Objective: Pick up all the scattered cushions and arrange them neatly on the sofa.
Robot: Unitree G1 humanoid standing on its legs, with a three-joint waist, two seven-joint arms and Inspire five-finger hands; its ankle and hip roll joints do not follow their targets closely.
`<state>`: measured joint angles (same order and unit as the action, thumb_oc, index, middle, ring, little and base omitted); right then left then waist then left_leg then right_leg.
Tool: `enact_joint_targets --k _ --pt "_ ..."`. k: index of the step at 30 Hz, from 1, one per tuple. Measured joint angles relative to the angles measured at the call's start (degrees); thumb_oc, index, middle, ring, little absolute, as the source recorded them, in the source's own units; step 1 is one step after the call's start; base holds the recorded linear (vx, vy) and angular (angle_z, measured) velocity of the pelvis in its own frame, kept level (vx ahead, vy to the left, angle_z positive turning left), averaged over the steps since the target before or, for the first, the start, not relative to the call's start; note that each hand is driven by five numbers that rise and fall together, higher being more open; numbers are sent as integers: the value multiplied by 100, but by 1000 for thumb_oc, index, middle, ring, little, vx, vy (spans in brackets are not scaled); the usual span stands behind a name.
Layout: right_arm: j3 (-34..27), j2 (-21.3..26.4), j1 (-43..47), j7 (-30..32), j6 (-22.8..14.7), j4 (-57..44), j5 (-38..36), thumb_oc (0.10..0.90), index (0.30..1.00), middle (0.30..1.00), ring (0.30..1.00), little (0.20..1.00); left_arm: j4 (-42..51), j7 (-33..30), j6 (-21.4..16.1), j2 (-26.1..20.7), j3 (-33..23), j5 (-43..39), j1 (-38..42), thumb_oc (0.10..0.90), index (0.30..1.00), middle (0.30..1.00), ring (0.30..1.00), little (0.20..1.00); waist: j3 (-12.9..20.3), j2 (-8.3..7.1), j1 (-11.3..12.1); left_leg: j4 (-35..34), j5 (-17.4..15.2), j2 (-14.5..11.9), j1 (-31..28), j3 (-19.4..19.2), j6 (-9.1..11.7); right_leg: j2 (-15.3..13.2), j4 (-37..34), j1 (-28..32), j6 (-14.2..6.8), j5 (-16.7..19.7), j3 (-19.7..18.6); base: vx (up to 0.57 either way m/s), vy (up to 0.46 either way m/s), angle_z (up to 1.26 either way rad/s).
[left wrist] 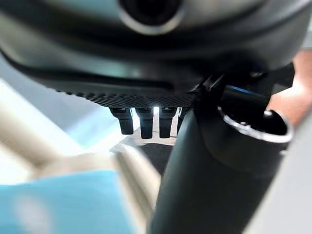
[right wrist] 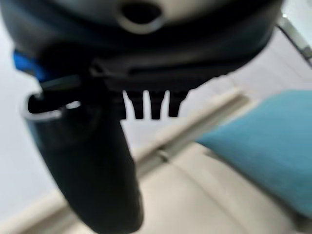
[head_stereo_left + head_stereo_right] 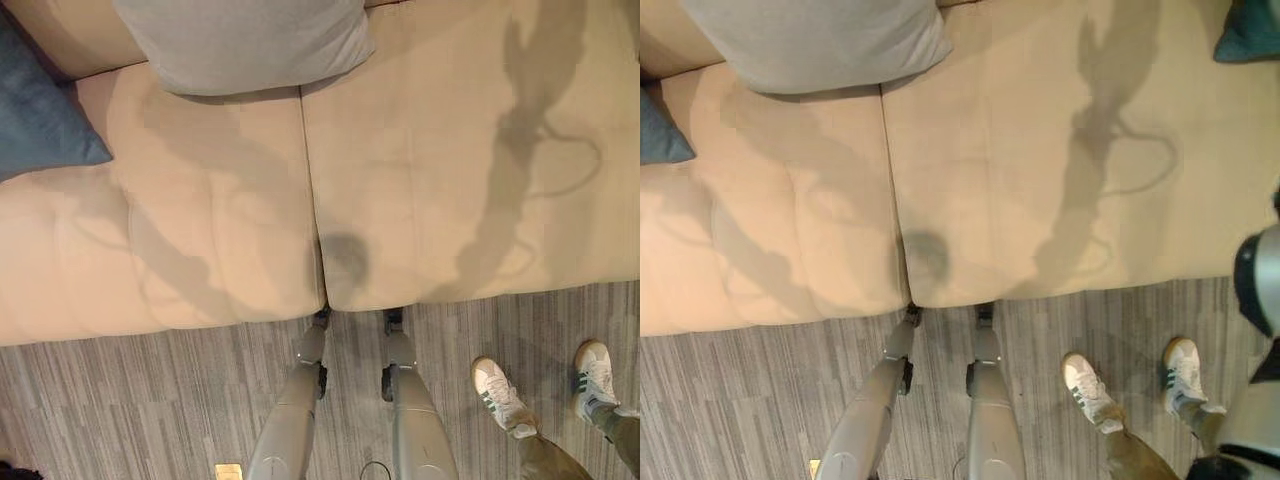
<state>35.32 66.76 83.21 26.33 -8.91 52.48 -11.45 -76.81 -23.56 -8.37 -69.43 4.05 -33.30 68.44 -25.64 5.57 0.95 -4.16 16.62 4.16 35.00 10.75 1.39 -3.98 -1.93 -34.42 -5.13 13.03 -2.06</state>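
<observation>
Starting at your left, a blue cushion (image 3: 40,110) rests against the sofa's (image 3: 450,200) left end. Next to it, a grey cushion (image 3: 245,42) leans at the back, over the left seat and reaching past the seam onto the start of the right seat. Further right, a teal cushion (image 3: 1248,30) sits at the sofa's far right corner. On the floor (image 3: 120,400) at the right, a person's white shoes (image 3: 503,393) stand close to the sofa's front edge. Your left hand (image 1: 146,122) has its fingers straight and released, holding nothing. Your right hand (image 2: 146,105) is likewise relaxed and empty, above the sofa near the teal cushion.
</observation>
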Motion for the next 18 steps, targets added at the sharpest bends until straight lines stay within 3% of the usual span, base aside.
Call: enact_joint_targets --k 2,6,8,10,12,16,18 --pt "-1091 121 -1466 -98 -18 -199 72 800 900 900 900 900 266 242 -29 107 -1096 -15 -1606 800 900 900 900 900 -49 -81 -30 -5 -14 5 -102 -79 -1 -19 -6 102 -4 -38 17 0 0 0" --pt "-2637 99 -3389 -121 42 -31 129 800 900 900 900 900 282 476 -44 613 -2479 -33 -3237 800 900 900 900 900 -79 -109 -17 -45 -84 9 -503 -94 46 -38 -59 511 -39 -94 52 40 -5 1" --pt "-3579 56 -4501 -171 -105 -195 222 800 900 900 900 900 550 758 -246 1008 -3130 -38 -4221 800 900 900 900 900 -78 -111 -11 -79 -151 11 -807 -90 46 -53 -123 825 -85 -146 87 40 -12 1" --pt "-4212 -11 -5306 -196 -64 -212 255 800 900 900 900 900 444 902 -242 1159 -3305 -44 -4890 800 900 900 900 900 -43 -159 -22 -80 -333 7 -1043 -83 -5 -55 -238 1109 -42 -259 179 40 -11 -1" --pt "-5110 -365 -6093 -214 -93 -258 317 800 900 900 900 900 530 1058 -438 1586 -3497 -32 -5617 800 900 900 900 900 66 -212 -14 -79 -427 -16 -1157 -76 59 -32 -252 1237 -1 -315 211 0 0 0" --pt "-5664 -1237 -7206 -445 -60 -384 420 800 900 900 900 900 542 1545 -378 2859 -3565 -7 -6221 800 900 900 900 900 294 -229 -21 -83 -580 -45 -1532 -63 49 -12 -327 1656 -14 -410 245 53 -2 2" --pt "-5729 -1708 -7679 -542 -67 -389 456 800 900 900 900 900 500 1716 -378 3432 -3306 70 -6483 800 900 900 900 900 503 -250 -20 -82 -646 -45 -1715 -57 -1 -16 -325 1846 0 -475 267 52 14 5"
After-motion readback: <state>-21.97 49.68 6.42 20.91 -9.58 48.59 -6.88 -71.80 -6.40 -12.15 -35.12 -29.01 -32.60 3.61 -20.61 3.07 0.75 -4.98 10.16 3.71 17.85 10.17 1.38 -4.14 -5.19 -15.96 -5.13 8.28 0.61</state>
